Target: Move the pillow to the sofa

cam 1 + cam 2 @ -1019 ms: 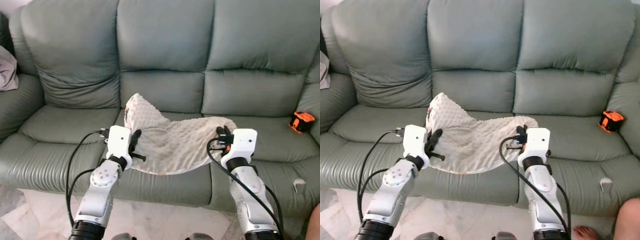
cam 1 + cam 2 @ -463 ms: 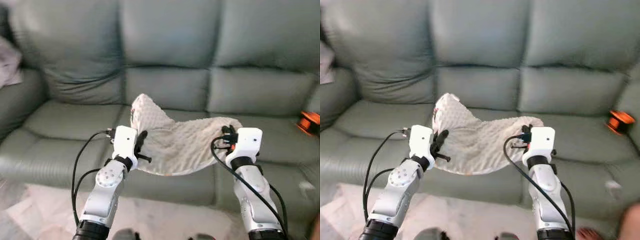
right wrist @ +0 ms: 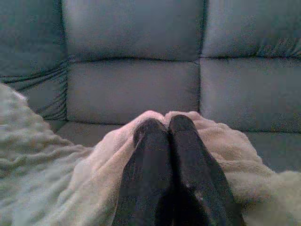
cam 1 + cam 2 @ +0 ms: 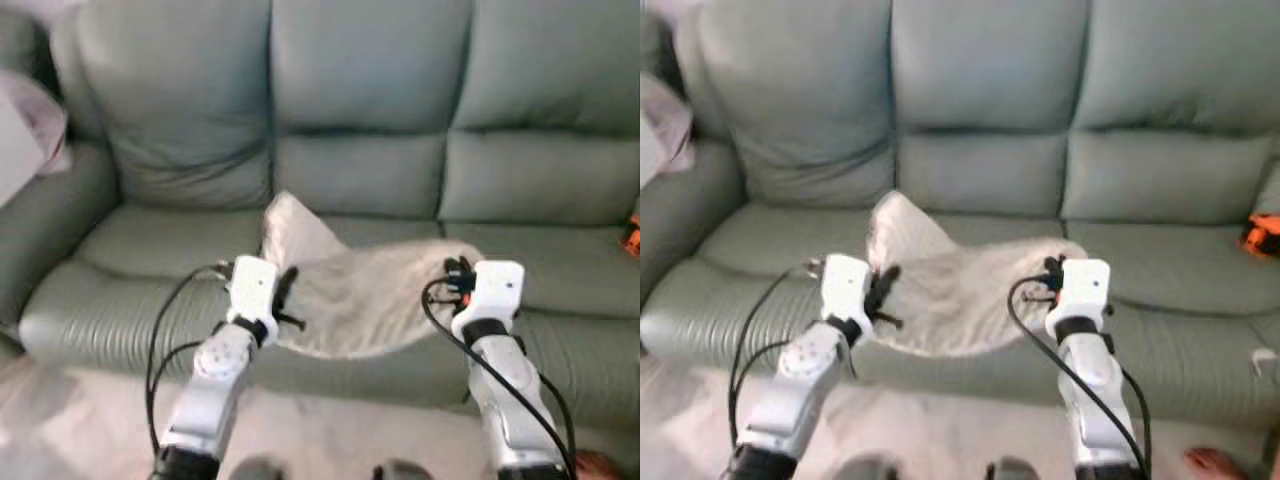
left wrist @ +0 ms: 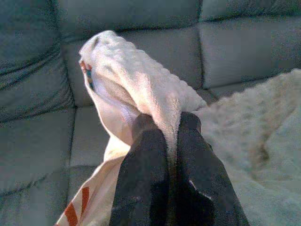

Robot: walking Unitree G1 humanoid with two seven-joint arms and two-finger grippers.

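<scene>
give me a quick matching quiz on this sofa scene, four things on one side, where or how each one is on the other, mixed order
Things:
1. pillow
2. left tool
3. right tool
4. orange object

States:
A. on the sofa seat, far right
B. shut on the pillow's raised corner
C. held between both tools over the middle seat
D. shut on the pillow's lower end

Pairs: 1-C, 2-B, 3-D, 4-A

Orange object (image 4: pixel 1262 234), pinkish cloth (image 4: pixel 40 115)

pillow (image 5: pixel 141 80): cream fleece cloth, soft, nubbly dotted pile, matt, smoother plain cloth on its underside | sofa (image 4: pixel 370 80): grey-green leather-like upholstery, smooth, low sheen, creased at the seams | left gripper (image 5: pixel 165 123), right gripper (image 3: pixel 163 123): black fingers, smooth matt plastic | arms: glossy silver-white shells
</scene>
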